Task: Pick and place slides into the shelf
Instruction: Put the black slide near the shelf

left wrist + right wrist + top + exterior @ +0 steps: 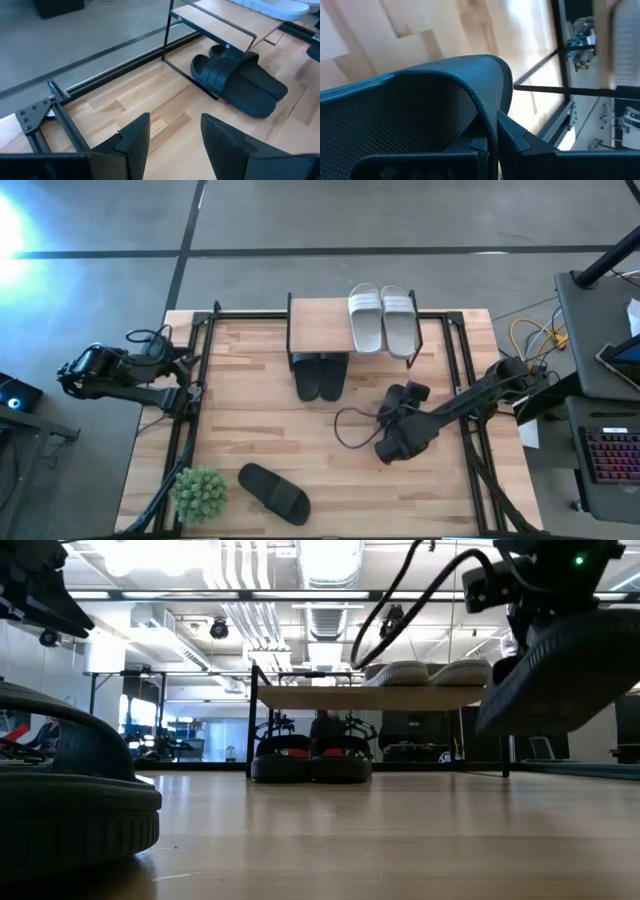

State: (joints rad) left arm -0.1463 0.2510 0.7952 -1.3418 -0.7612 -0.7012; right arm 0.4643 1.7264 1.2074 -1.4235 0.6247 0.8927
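My right gripper (pixel 398 438) is shut on a black slide (pixel 560 670) right of the table's middle, held clear of the table. The shelf (pixel 320 325) stands at the far edge. Two light grey slides (pixel 382 318) lie flat on its top board, and a pair of black slides (pixel 320 375) sits on the table under it, heels poking out. Another black slide (pixel 272 492) lies flat near the near edge. My left gripper (pixel 175 132) is open and waits over the table's left edge (pixel 185 385). My right gripper (pixel 492 137) pinches the edge of the black slide's strap (pixel 485 107) between its two fingers; the strap arches up ahead of them. In the low view the slide hangs tilted below the gripper, lifted clear of the table.
A green bushy plant (pixel 198 493) stands at the near left corner beside the loose black slide. A black cable (pixel 350 425) loops over the table by my right arm. Black frame rails (pixel 190 430) run along both sides. Bare wood (pixel 250 400) lies left of the shelf.
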